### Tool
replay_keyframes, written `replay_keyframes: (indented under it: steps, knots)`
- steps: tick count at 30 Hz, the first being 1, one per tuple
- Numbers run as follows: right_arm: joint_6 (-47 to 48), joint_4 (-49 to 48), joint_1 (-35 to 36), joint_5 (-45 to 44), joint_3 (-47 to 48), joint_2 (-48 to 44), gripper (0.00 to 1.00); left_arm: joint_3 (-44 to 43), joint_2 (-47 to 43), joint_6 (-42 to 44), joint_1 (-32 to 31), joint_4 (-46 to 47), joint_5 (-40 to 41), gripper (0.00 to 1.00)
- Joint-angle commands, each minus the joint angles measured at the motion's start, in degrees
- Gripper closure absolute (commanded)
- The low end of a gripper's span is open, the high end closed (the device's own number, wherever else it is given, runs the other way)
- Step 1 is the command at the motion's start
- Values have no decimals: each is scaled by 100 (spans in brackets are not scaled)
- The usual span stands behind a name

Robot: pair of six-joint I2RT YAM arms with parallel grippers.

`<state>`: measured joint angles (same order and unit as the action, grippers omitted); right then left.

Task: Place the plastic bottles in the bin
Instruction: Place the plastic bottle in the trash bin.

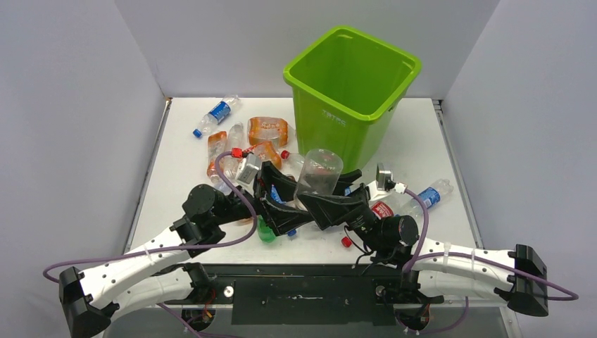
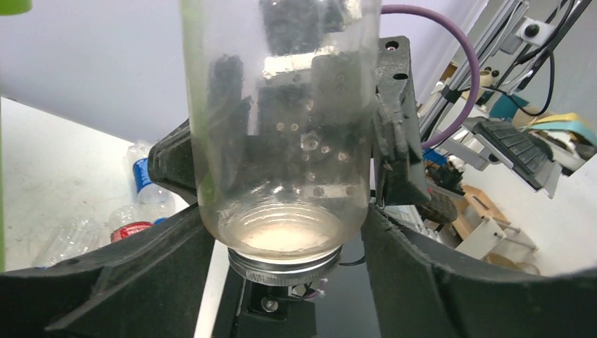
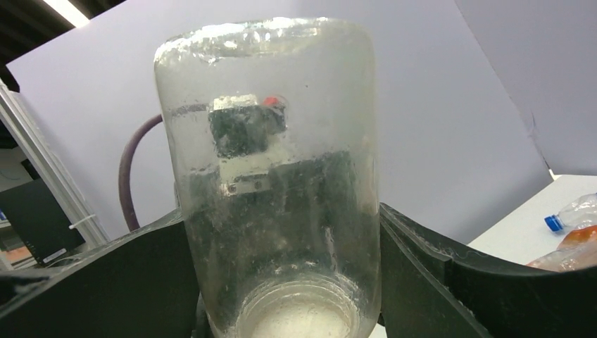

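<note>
From above, the bin (image 1: 338, 120) stands at the far edge of the surface (image 1: 422, 141), right of the middle. What shows of its inside is bare green, so I'd say nothing is in yet and nearly the whole job is left. The bottles (image 1: 267, 131) lie scattered: crumpled orange-tinted ones and a blue-labelled one toward the far left corner, another blue-labelled one toward the right edge, and a small green one by the near edge. Mid-surface, just before the bin, the left fingers (image 1: 276, 184) and right fingers (image 1: 331, 208) meet around a clear bottle (image 1: 318, 176) raised bottom-up.

From the left wrist, that bottle is a smooth, stiff-looking round wall beaded with droplets. It narrows to a threaded neck with a silver ring. The left fingers flank it low down; I cannot tell whether they press it.

From the right wrist, the right fingers pinch its sides, and its domed base shows cloudy with moisture.
</note>
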<state>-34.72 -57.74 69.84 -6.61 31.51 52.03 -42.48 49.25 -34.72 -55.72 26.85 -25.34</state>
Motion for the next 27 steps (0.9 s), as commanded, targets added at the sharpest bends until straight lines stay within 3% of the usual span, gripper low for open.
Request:
replay_keyframes:
  steps: [1,6,13,15,19,20,23,27]
  knots:
    - [-153,-509,28,52,-89,111,41,-83,-24,-59,-18,488,-149,34]
    - [-179,-614,28,50,-119,195,41,-70,-106,-11,-17,497,-112,59]
    - [-182,-495,29,89,-105,184,40,-20,-186,34,-17,529,-118,84]
    - [-190,-358,29,143,-62,149,32,-15,-203,65,-17,525,-107,98]
    - [-113,338,27,192,125,-94,2,13,-348,190,-17,308,53,100]
    - [-83,630,22,157,206,-182,0,32,-407,232,-17,247,94,100]
    - [83,1541,29,123,501,-454,10,66,-574,376,-18,-3,230,100]
    - [299,2603,29,122,839,-743,10,140,-733,479,-18,-160,402,100]
